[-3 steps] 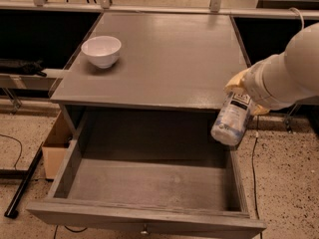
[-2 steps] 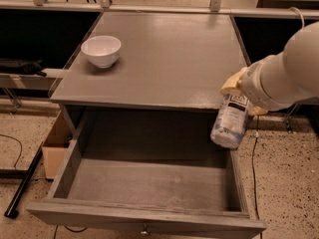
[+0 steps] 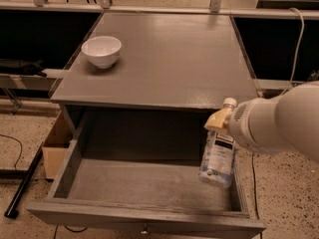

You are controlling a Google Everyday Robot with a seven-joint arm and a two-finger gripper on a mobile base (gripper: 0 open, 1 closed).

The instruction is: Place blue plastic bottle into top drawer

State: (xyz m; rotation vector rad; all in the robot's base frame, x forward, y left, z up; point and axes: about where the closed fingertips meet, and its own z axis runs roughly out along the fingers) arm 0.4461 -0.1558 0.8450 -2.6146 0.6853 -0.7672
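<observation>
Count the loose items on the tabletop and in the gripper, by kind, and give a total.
bowl: 1, white, standing at the back left of the tabletop
blue plastic bottle: 1, cap up, held by the gripper at the right, its jaws shut near the bottle's top, over the right side of the open top drawer
Total: 2

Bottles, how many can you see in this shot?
1. The blue plastic bottle hangs upright in the gripper, at the right side of the open top drawer. The arm could hide others behind it.
</observation>
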